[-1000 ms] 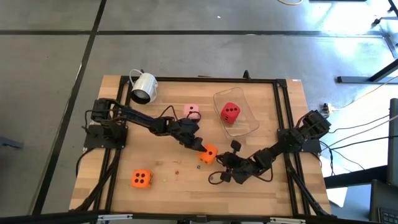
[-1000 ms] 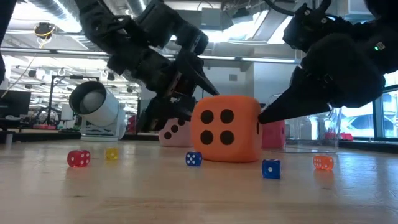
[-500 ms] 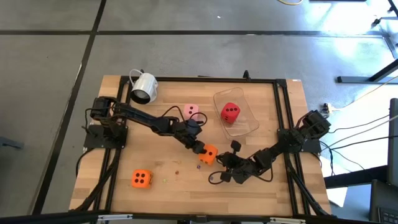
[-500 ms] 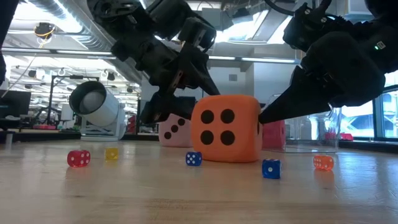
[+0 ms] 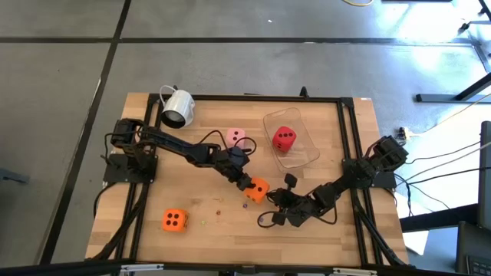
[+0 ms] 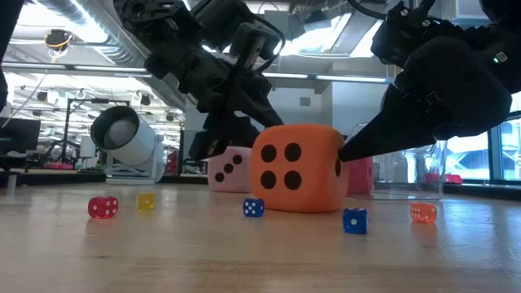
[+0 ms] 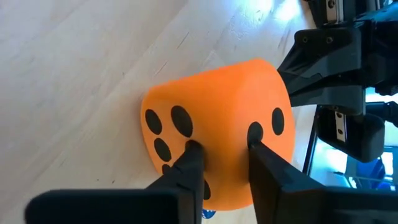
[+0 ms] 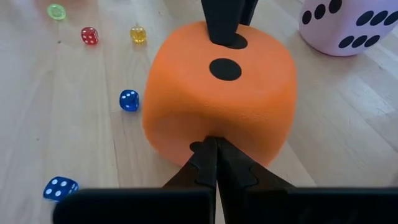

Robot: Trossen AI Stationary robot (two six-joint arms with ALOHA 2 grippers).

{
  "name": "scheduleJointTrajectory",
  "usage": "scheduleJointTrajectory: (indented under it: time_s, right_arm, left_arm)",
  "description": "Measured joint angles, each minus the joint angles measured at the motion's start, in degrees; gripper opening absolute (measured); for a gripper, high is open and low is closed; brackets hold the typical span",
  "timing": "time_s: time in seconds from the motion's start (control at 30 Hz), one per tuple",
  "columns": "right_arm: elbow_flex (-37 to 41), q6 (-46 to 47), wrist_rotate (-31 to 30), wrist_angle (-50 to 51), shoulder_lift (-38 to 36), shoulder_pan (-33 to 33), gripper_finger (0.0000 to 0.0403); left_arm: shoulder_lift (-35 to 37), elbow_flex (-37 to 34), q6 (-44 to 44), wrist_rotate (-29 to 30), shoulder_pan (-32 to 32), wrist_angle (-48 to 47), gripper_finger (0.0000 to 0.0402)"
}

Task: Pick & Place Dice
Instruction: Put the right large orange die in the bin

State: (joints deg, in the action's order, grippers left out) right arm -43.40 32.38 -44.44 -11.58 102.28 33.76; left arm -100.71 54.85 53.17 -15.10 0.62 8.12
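- The orange die (image 5: 258, 189) sits on the tabletop (image 5: 199, 230) between the two hands, its four-pip face turned toward the low camera.
- The left hand (image 5: 246, 182) has its fingers (image 7: 189, 168) narrowed onto the top corner of this die, pinching into the soft foam so the surface dents between them; the die rests on the wood.
- The right hand (image 5: 270, 197) is on the die's opposite side, its fingers pressed together into a single point whose tip touches the die's side face above its middle.
- A pink die (image 5: 236, 137) lies just behind the left hand, on the side away from the right hand, close to that arm's forearm.
- A second orange die (image 5: 174, 221) sits well apart from both hands, toward the near-left part of the tabletop.
- A red die (image 5: 285, 138) rests inside a clear tray (image 5: 305, 156), beyond the right hand toward the far edge.
- A white mug (image 5: 177, 109) lies on its side near the far-left corner, well away from the left hand.
- Tiny beads-sized dice are scattered near the held die: a blue one (image 6: 253, 208) and another blue one (image 6: 354, 220) just in front of it, a red one (image 6: 102, 207) and a yellow one (image 6: 146, 201) farther off.
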Motion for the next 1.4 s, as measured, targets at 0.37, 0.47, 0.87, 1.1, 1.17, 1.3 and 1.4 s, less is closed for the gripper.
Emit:
scheduleJointTrajectory:
  time_s: [0.37, 0.47, 0.87, 1.1, 1.17, 1.3, 1.4]
  right_arm:
    - [0.1, -1.6, -4.1, 0.0, -5.2, 3.7, 0.0002]
    - [-0.3, -2.9, -8.0, -1.8, -9.2, 5.3, 0.0002]
    - [-0.1, -13.4, -20.7, -1.1, -26.7, 16.0, 0.0002]
    - [-0.1, -15.4, -26.3, -1.7, -31.0, 21.0, 0.0002]
    - [-0.1, -16.0, -27.2, -1.9, -31.1, 21.4, 0.0002]
    - [-0.1, -16.9, -27.8, -3.4, -31.2, 21.6, 0.0002]
    - [-0.1, -16.9, -27.7, -3.7, -31.1, 21.6, 0.0002]
  left_arm:
    - [0.8, -0.2, -0.3, -4.1, 0.0, 2.5, 0.0058]
    - [1.5, -0.2, -0.4, -3.6, 0.2, 1.9, 0.0057]
    - [8.9, -0.2, -1.9, -2.2, 1.3, 5.0, 0.0054]
    - [13.9, -0.2, -6.7, 3.4, 4.8, 12.6, 0.0044]
    - [13.9, -0.1, -8.2, 3.6, 6.1, 16.0, 0.0044]
    - [12.0, 2.6, -13.3, 4.3, 8.3, 17.0, 0.0043]
    - [9.4, 5.5, -17.1, 5.0, 9.4, 17.0, 0.0043]
